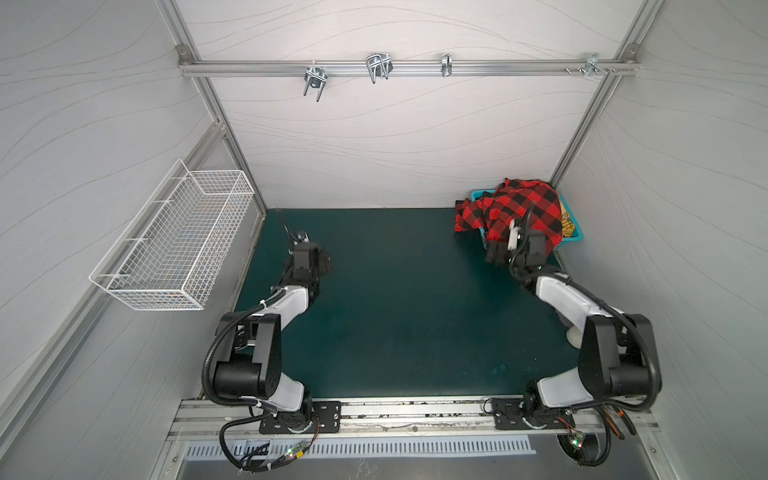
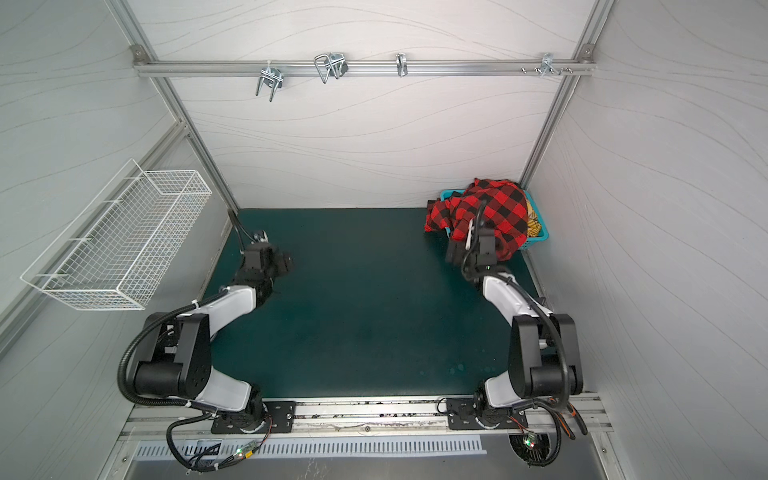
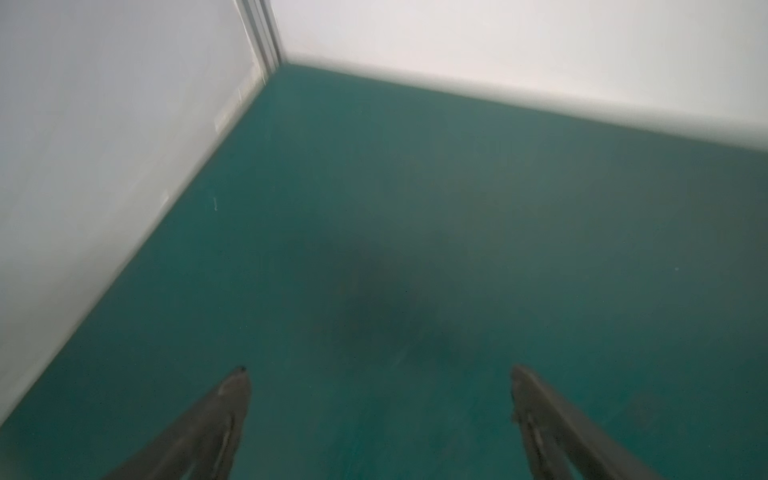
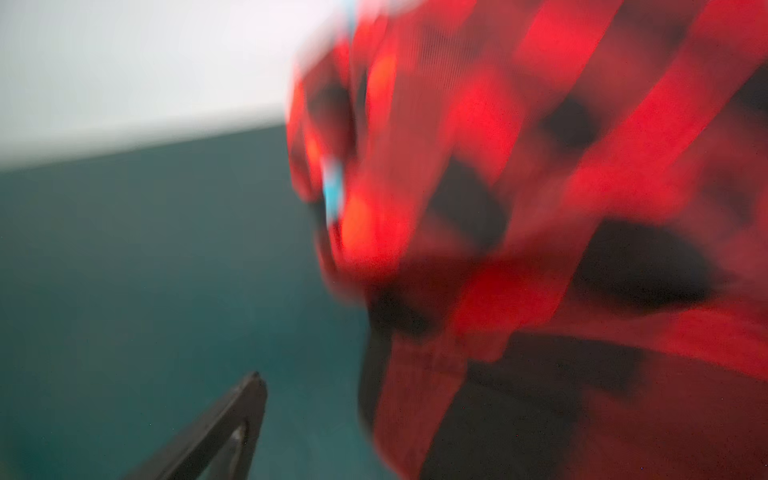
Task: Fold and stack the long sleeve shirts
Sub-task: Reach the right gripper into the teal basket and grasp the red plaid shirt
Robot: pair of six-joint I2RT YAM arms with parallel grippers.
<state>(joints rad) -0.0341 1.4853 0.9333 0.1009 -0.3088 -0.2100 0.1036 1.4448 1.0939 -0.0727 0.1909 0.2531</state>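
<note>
Red-and-black shirt point(image 1: 519, 208): is being draped over the blue basket point(image 1: 478, 194), 1 part hanging past its rim.
Mustard-yellow shirt point(image 1: 567, 222): is being kept inside the basket, partly covered by the red cloth.
Right gripper point(image 1: 496, 254): is being held just beside the basket, at the hanging red cloth; jaws spread wide, 1 finger hidden by cloth.
Left gripper point(image 3: 378, 370): is being held well apart from the basket, jaws spread wide, nothing between them.
</note>
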